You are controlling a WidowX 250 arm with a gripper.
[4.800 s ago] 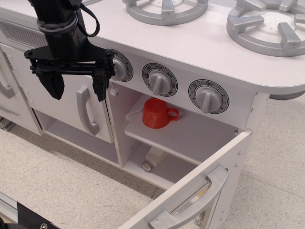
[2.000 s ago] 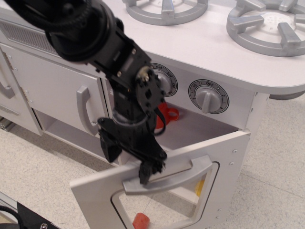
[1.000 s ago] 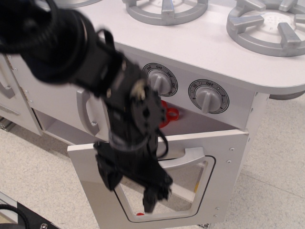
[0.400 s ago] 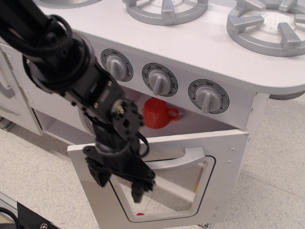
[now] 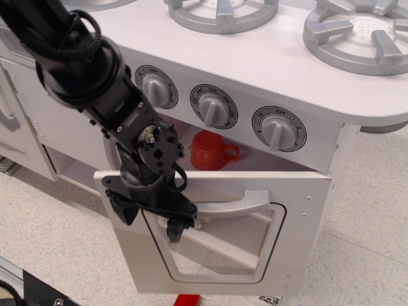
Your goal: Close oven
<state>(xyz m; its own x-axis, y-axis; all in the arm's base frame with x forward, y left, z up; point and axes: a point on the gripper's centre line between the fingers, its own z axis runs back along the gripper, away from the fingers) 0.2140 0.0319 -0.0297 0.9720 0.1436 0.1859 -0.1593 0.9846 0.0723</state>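
Observation:
The white oven door [image 5: 299, 236], with its rounded clear window [image 5: 223, 252] and grey bar handle [image 5: 239, 205], stands partly open. A gap stays at its top edge. Through that gap a red cup [image 5: 209, 151] shows on the oven shelf. My black gripper [image 5: 148, 220] is in front of the door's left part, beside the handle's left end. Its fingers [image 5: 173, 229] are spread with nothing between them, and they point down against the door face.
Three grey knobs [image 5: 278, 128] sit on the panel above the oven, with grey burners [image 5: 357, 32] on the white top. A white cabinet front [image 5: 44, 121] lies to the left, behind my arm. A red bit [image 5: 188, 298] lies on the speckled floor [image 5: 57, 236] below the door.
The oven door has swung sideways from wide open to partly closed. My gripper came from the cabinet on the left, went to the door and is now lower than before.

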